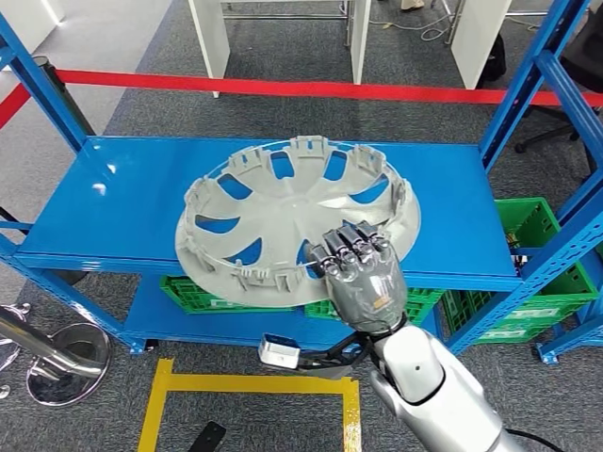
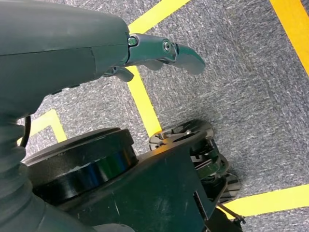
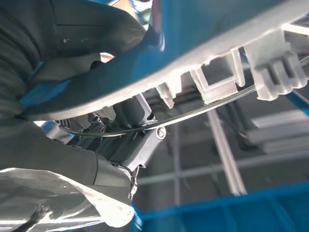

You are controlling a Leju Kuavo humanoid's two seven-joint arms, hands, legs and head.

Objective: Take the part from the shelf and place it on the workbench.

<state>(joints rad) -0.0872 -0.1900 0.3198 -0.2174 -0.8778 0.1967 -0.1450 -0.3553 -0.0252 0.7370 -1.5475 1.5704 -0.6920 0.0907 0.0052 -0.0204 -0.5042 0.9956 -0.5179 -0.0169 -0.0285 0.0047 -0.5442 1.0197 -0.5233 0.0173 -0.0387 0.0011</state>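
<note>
The part is a large grey wheel cover [image 1: 299,217] lying inner side up on the blue shelf [image 1: 121,202], its near edge overhanging the shelf's front lip. My right hand [image 1: 363,278] grips the cover's near right rim, fingers curled over the edge. In the right wrist view the cover's clipped rim [image 3: 218,48] runs close across the frame, with my right hand [image 3: 120,140] wrapped against it. My left hand [image 2: 73,48] hangs beside my body above the floor, a finger [image 2: 164,50] stretched out and nothing in it.
Green crates [image 1: 547,273] stand on the floor and under the shelf. Blue shelf uprights [image 1: 529,80] rise on the right and the left. A red barrier tape [image 1: 285,88] crosses behind. Yellow floor tape [image 1: 256,384] marks a square by my feet; a chrome stand base [image 1: 68,363] is at left.
</note>
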